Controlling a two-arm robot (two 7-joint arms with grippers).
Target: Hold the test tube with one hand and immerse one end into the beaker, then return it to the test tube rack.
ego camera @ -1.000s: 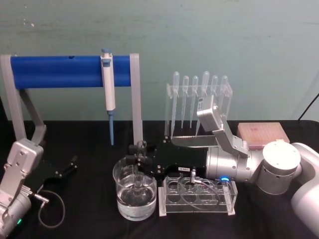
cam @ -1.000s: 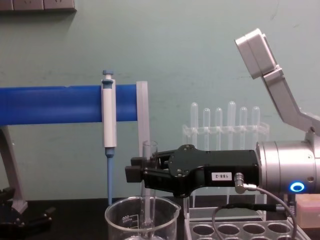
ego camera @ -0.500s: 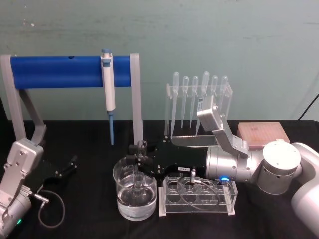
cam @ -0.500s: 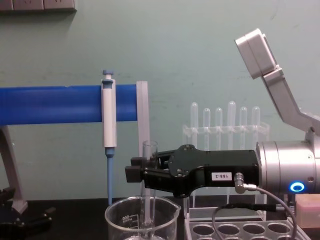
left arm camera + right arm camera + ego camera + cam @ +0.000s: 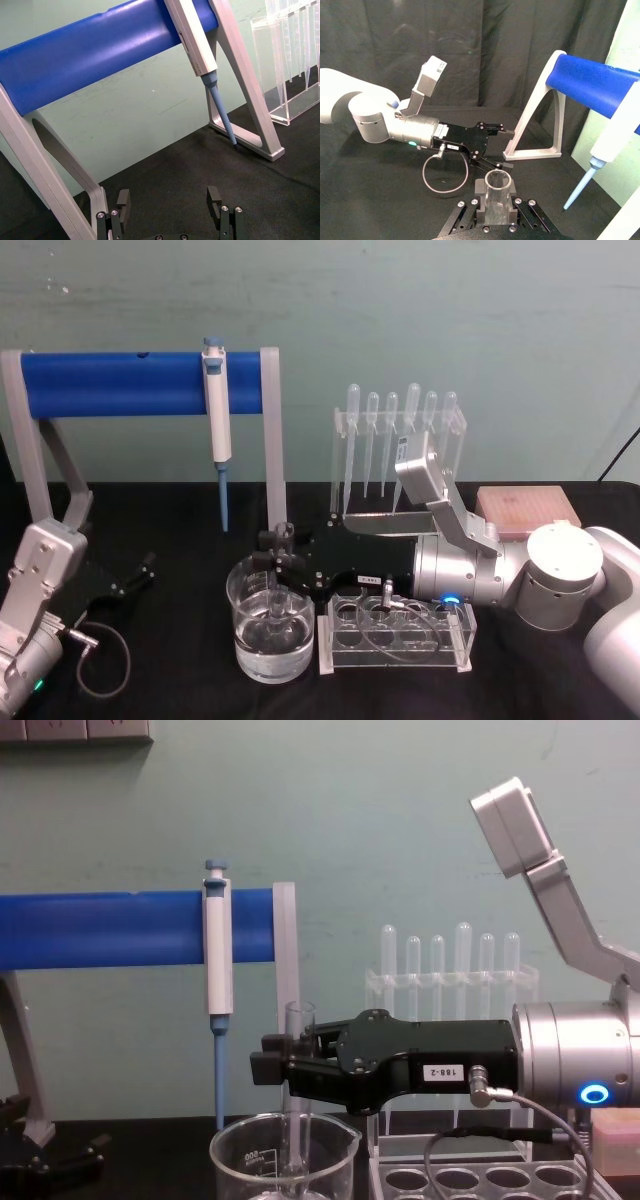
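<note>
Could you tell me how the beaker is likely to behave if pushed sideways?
The beaker looks wide and partly filled with liquid, so it would probably slide rather than tip. Being clear glass, it is likely fragile, and the test tube held inside it by the right gripper could knock its wall.

I see my right gripper (image 5: 285, 1070) clamped on the clear test tube (image 5: 299, 1018), holding it upright with its flared rim above the grip and its lower end down inside the wide, part-filled glass beaker (image 5: 240, 1160) on the counter (image 5: 180, 540).
</note>
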